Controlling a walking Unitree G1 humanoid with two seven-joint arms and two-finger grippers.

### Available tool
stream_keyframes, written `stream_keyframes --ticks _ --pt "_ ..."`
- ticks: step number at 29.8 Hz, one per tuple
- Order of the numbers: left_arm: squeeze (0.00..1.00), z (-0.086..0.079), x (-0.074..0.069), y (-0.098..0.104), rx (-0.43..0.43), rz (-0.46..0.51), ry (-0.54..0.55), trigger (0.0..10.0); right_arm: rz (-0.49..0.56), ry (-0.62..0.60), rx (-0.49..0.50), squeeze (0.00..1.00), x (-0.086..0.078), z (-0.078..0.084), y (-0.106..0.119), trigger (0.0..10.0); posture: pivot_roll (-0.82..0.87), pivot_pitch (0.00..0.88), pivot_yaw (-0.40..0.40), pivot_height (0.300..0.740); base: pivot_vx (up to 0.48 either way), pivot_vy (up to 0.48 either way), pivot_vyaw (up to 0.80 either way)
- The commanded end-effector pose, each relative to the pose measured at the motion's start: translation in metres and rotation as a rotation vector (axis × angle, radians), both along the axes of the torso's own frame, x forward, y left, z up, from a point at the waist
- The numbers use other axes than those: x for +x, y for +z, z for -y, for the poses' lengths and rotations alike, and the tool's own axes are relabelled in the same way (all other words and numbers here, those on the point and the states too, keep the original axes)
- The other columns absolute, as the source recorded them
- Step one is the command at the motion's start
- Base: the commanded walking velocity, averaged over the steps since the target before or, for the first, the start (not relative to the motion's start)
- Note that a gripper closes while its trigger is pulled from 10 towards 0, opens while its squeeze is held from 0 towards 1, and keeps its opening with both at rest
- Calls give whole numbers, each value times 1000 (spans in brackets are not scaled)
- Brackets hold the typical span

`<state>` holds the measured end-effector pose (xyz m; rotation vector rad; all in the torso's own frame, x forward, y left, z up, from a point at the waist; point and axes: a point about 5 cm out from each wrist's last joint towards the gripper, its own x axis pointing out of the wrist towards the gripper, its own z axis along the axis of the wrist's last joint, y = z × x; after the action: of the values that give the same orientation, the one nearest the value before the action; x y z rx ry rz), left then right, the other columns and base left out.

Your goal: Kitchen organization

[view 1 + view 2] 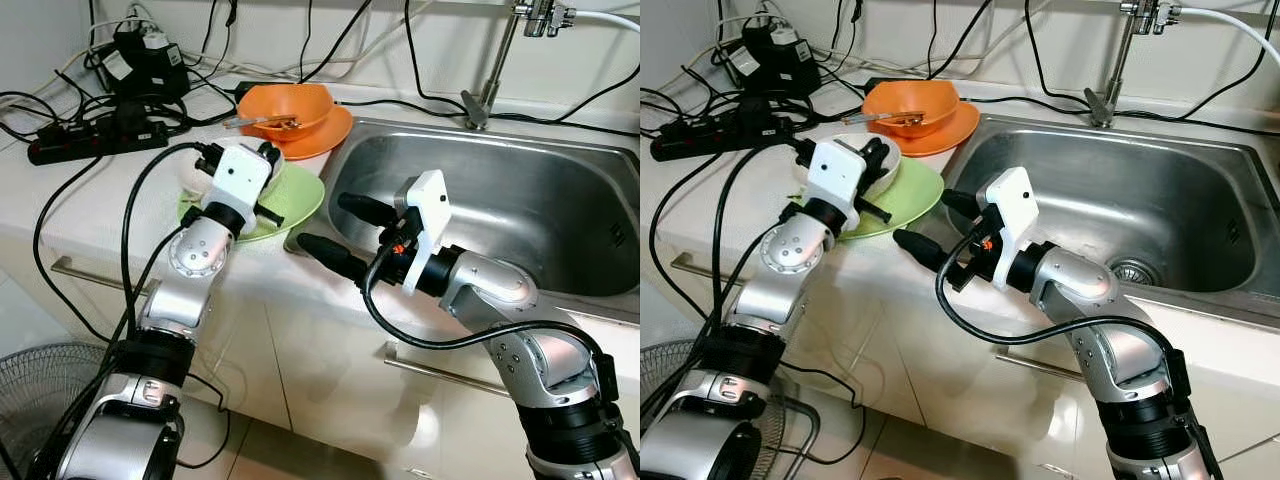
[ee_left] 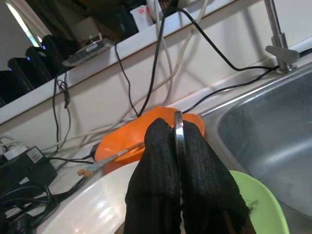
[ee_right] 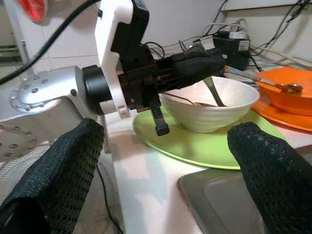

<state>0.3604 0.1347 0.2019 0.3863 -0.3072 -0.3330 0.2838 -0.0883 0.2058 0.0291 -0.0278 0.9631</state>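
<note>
Pinching a metal utensil (image 2: pixel 178 141) handle between shut fingers, left gripper (image 3: pixel 202 62) sits over the white bowl (image 3: pixel 214 109) on the green plate (image 3: pixel 195 146), w/ orange bowl (image 1: pixel 285 105) & plate behind. Left wrist cam shows the thin metal edge clamped; right wrist cam shows it dipping into the bowl. Right gripper (image 1: pixel 335 232) hangs spread wide at sink (image 1: pixel 520 200) edge, just beside the plate, holding nothing

counter (image 1: pixel 110 200) (pale) | green plate (image 1: pixel 300 200); orange plate (image 1: pixel 335 135); power strip (image 1: pixel 95 140); cables (image 1: pixel 30 100)
</note>
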Motion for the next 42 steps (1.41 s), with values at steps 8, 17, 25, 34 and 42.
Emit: stream_keyframes --ticks 8,17,25,34,42 --pt "0 1 -2 26 2 55 -30 0 21 -3 9 341 3 -2 4 10000 -96 0 74 740 0 0 0" --pt "0 -15 -20 79 21 190 -18 0 26 -18 16 337 6 -2 4 10000 -81 0 68 740 0 0 0" --pt "0 -22 -22 101 -581 114 -113 0 -6 -106 110 333 17 0 5 10000 -72 0 69 740 0 0 0" --pt "0 16 -31 63 -1270 -234 -512 0 -63 -344 237 325 39 20 4 10000 -84 0 80 740 0 0 0" --pt "0 18 -37 24 -1530 -396 -603 0 -131 -445 352 318 49 26 2 10000 -84 0 87 740 0 0 0"
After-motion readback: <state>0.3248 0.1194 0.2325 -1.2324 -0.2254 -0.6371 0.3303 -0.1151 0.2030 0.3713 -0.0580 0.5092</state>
